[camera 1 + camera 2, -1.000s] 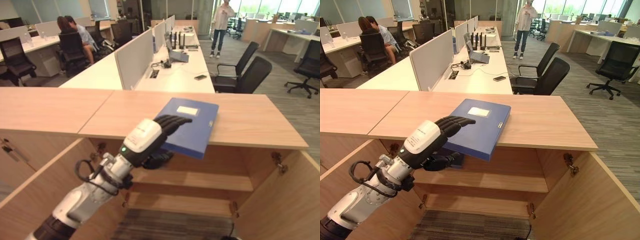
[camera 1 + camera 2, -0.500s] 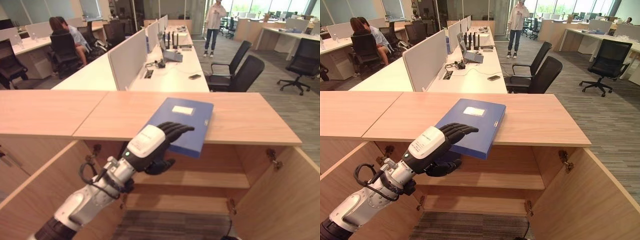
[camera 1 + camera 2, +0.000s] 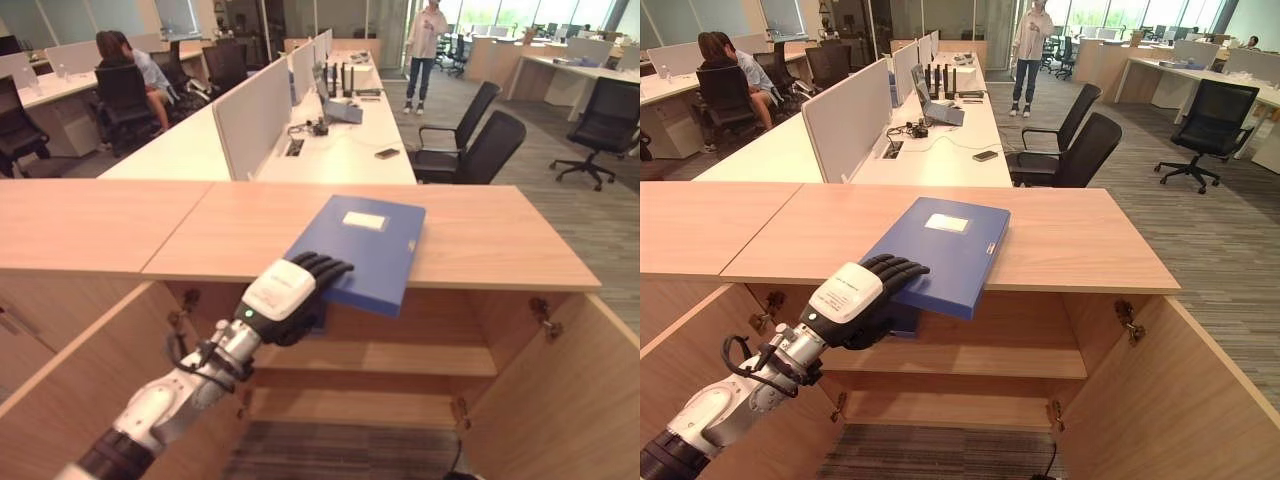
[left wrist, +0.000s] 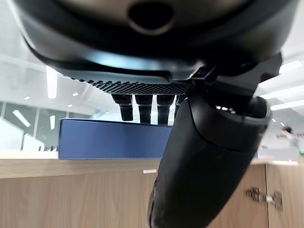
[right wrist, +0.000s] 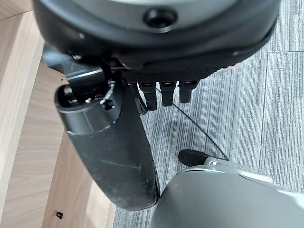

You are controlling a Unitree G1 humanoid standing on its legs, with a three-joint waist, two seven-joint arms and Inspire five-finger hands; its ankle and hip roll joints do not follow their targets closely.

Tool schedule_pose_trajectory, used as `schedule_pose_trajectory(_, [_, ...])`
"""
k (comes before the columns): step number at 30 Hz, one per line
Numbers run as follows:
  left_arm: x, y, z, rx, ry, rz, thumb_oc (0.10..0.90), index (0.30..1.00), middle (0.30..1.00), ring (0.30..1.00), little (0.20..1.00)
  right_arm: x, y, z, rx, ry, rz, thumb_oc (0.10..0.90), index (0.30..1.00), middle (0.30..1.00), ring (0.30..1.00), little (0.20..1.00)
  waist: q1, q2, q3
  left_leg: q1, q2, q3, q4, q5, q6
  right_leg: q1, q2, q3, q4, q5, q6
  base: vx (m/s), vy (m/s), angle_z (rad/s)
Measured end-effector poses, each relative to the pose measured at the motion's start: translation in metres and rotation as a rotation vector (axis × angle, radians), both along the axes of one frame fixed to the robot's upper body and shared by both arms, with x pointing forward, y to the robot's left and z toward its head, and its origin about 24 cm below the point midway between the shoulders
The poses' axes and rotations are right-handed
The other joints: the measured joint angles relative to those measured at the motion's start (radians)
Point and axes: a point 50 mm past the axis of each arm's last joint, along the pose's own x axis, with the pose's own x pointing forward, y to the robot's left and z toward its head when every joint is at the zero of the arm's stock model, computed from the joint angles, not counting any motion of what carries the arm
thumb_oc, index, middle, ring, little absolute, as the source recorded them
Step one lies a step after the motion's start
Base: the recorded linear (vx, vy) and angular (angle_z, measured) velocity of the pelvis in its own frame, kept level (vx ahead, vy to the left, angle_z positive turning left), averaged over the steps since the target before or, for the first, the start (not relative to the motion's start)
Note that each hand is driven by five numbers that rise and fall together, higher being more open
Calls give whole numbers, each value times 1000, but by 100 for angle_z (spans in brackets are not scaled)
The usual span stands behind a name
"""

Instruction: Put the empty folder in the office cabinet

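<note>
The blue folder [image 3: 357,252] lies flat on the wooden counter [image 3: 486,243] that forms the top of the office cabinet [image 3: 560,400], its near corner overhanging the counter's front edge. The left hand [image 3: 283,298] is at that overhanging corner: the fingers [image 3: 322,267] reach nearly straight over the folder's top face, and the thumb [image 4: 209,156] sits below the corner, under the counter edge. The hand is still open at the folder corner, fingers above and thumb beneath. The rest of the folder extends away from the hand, toward the far side of the counter. Below the hand, the cabinet stands open, with a shelf [image 3: 400,358] inside and a door [image 3: 80,385] swung out on each side. The right hand [image 5: 118,156] hangs over grey carpet floor [image 5: 237,114], fingers relaxed and holding nothing.
</note>
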Motion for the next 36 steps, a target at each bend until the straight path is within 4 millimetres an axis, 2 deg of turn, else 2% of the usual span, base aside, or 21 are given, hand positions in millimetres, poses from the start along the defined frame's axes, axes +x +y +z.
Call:
schedule_pose_trajectory(8, [6, -11, -7, 9, -52, 2, 800, 900, 900, 900, 900, 1, 0, 0, -11, -1, -1, 800, 900, 900, 900, 900, -22, -7, -6, 0, 0, 7, 0, -1, 0, -3, 1, 6, 0, 2, 0, -5, 1, -2])
schedule_pose_trajectory(15, [16, -32, -11, 15, -64, -29, 800, 900, 900, 900, 900, 4, 2, 0, -23, -3, 34, 800, 900, 900, 900, 900, -28, -4, -10, -1, 0, 17, 0, -2, 2, -8, 1, 17, 0, 6, -1, 4, 3, -6])
schedule_pose_trajectory(16, [17, -35, -13, 10, -67, -34, 469, 404, 404, 404, 404, 4, 2, 0, -25, -4, 36, 800, 900, 900, 900, 900, -30, -1, -11, -1, 0, 23, 0, 1, 6, -11, 2, 19, 0, 7, -3, -39, -2, -6])
schedule_pose_trajectory(17, [18, -38, -14, 4, -67, -37, 400, 300, 300, 300, 300, 4, 2, 0, -27, -3, 36, 800, 900, 900, 900, 900, -27, 0, -12, -2, 1, 22, 0, -2, 4, -12, 2, 20, 0, 8, -3, 30, 1, -4])
schedule_pose_trajectory(24, [28, -48, -5, -48, -131, -27, 400, 300, 300, 300, 300, 4, 3, 0, -30, -4, 37, 800, 900, 900, 900, 900, -27, 6, -18, -2, 2, 22, 0, -2, 3, -11, 2, 20, 0, 9, -4, -10, -1, 0])
schedule_pose_trajectory(36, [32, -43, -3, -54, -207, -2, 400, 300, 300, 300, 300, 3, 3, 0, -31, -2, 39, 800, 900, 900, 900, 900, -27, 10, -31, 0, 8, 23, 0, -7, 5, -10, 9, 22, 0, 10, -6, -2, 0, 0])
